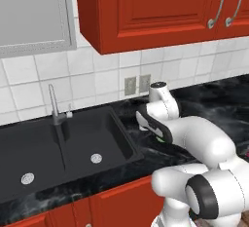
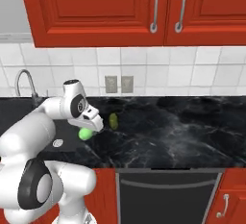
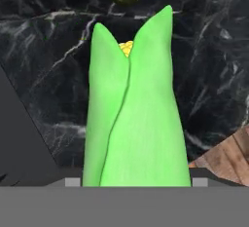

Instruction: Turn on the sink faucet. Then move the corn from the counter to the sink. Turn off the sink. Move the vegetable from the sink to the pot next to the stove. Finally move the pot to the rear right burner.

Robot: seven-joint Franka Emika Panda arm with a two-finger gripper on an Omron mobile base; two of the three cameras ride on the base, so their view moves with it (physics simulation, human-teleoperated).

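Black marble worktop [image 2: 182,131], with dark sink [image 1: 29,148] and faucet [image 1: 54,105] to its left. Green-husked corn [image 3: 133,119] hangs just above the worktop by the sink's edge, jaws clenched on its base. Carry level over the basin; lower before letting go.

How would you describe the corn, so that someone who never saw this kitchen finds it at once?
Start at the black sink under the red cabinets, then move to the dark marble counter beside its right rim. The corn hangs just above it, in the end effector's jaws. It is bright green with yellow kernels at its tip, unlike the small, dull olive lump nearby.
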